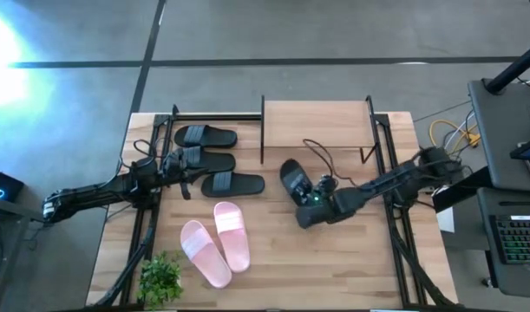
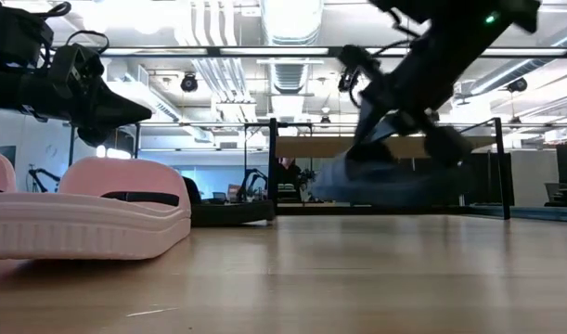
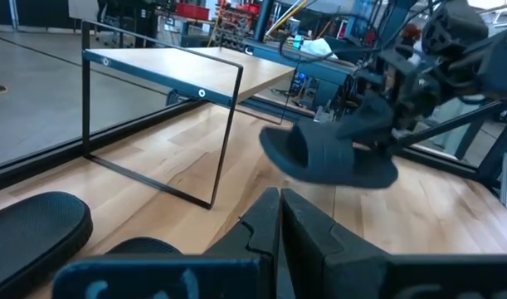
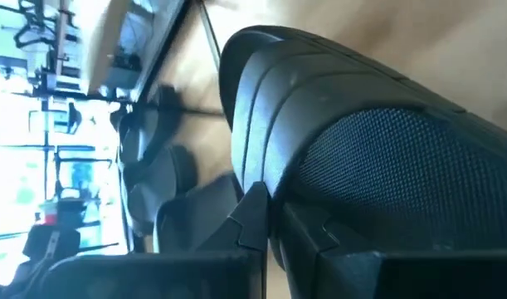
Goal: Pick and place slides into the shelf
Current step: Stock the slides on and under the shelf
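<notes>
Black slide (image 1: pixel 292 180) clamped in right end effector (image 1: pixel 306 198), off table, nr shelf (image 1: pixel 317 121); left end effector (image 3: pixel 278 218) together.

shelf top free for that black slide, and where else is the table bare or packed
The shelf top is bare. Open wood lies in front of the right gripper holding a black slide. It is crowded left: three black slides, pink slides, plant.

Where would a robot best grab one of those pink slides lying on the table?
Probably by the wide strap, coming straight down from above. Both pink slides lie sole-down and side by side, so the strap arches up off the footbed and leaves a gap for one finger to slip under. One finger under the strap and one over it would likely hold better than pinching the flat sole's edge.
</notes>
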You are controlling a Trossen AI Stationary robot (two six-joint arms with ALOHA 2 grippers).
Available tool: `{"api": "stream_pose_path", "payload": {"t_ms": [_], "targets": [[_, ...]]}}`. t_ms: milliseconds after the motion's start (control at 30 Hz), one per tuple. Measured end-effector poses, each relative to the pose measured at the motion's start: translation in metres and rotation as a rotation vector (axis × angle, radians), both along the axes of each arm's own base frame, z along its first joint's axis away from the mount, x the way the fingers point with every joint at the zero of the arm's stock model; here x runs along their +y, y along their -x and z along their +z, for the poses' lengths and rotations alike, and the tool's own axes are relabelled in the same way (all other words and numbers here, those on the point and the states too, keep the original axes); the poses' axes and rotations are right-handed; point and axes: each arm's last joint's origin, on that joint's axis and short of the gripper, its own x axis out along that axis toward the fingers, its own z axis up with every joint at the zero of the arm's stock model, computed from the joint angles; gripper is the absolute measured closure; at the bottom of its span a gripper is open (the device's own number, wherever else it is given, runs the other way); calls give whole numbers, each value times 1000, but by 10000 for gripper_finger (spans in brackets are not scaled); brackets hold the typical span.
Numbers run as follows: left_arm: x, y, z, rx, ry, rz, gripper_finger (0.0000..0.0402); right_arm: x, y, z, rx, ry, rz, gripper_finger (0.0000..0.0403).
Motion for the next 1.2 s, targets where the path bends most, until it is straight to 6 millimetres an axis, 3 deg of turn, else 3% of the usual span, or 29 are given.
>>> {"api": "stream_pose_path", "payload": {"t_ms": [200,433,667,933,1200], "targets": [[0,0,0,0,0,0,402,-14,-25,-13,-140,-70,-44,390],[0,0,0,0,0,0,402,-18,-31,-16,-59,-23,15,387],[0,0,0,1,0,-1,402,-20,-31,-17,1,22,64,324],[0,0,0,0,0,-1,402,-16,-39,-9,245,141,451,240],[0,0,0,0,0,-1,402,-10,-50,37,491,360,862,231]]}}
